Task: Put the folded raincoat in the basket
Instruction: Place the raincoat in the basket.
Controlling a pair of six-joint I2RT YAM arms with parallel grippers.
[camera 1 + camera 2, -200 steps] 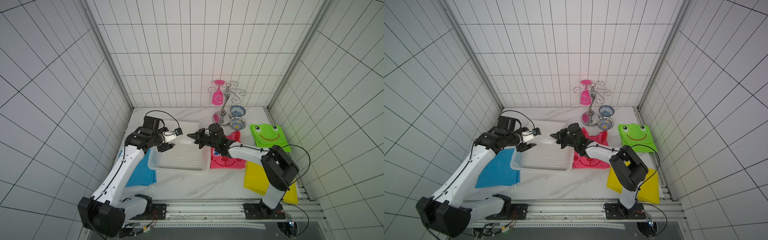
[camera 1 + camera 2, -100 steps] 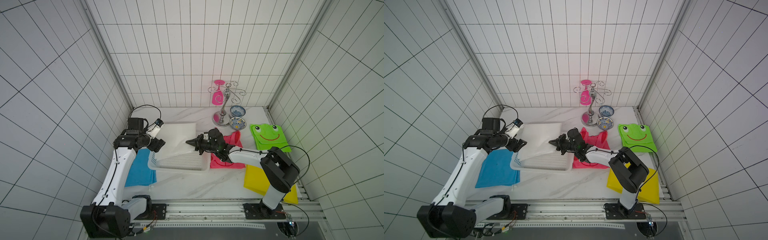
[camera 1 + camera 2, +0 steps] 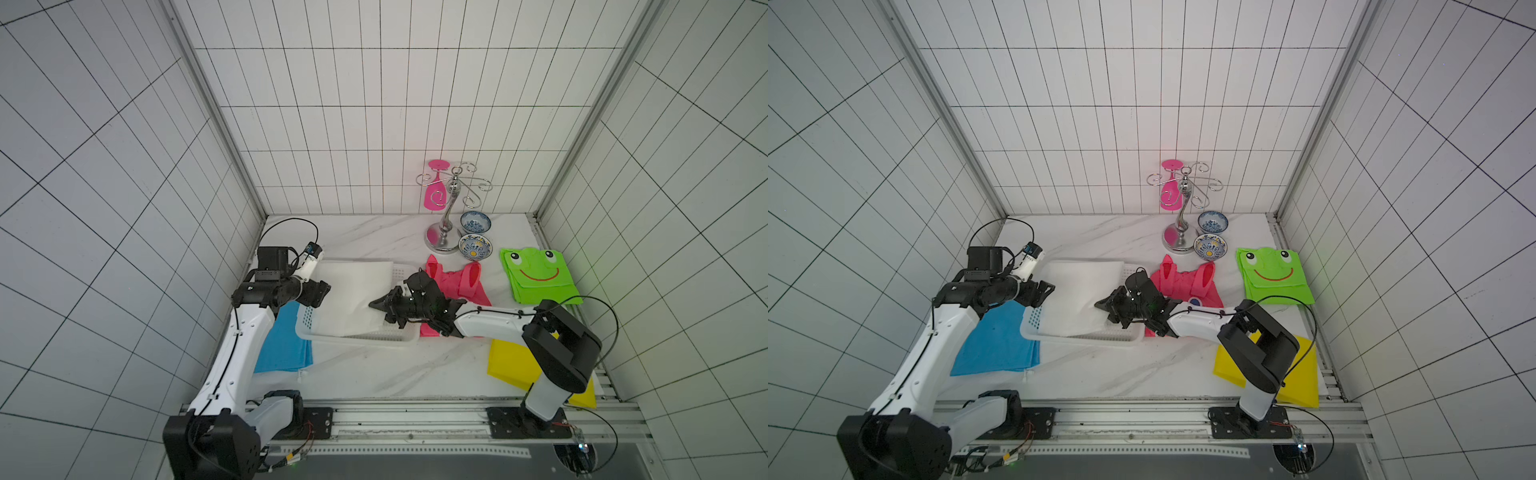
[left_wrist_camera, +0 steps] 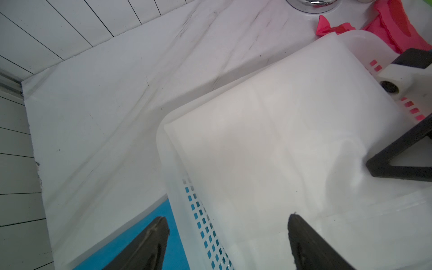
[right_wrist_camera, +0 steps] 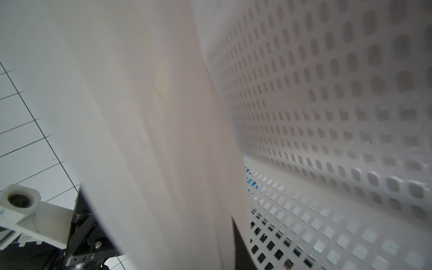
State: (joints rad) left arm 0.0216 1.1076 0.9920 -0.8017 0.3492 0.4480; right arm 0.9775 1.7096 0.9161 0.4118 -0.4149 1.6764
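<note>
Most of your shallow white perforated plastic basket (image 3: 357, 340) is hidden under the folded white raincoat (image 3: 353, 295), the left gripper (image 4: 228, 218) has its fingers spread apart, and you cannot tell whether the right gripper (image 3: 376, 306) is clamping the cloth.

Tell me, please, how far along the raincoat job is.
Mostly done: the white raincoat sits in the basket, tilted, not flat. In hand: the right gripper is at its edge; whether it grips, I cannot tell. The left gripper is open, off it. Left: let it settle flat and withdraw.
</note>
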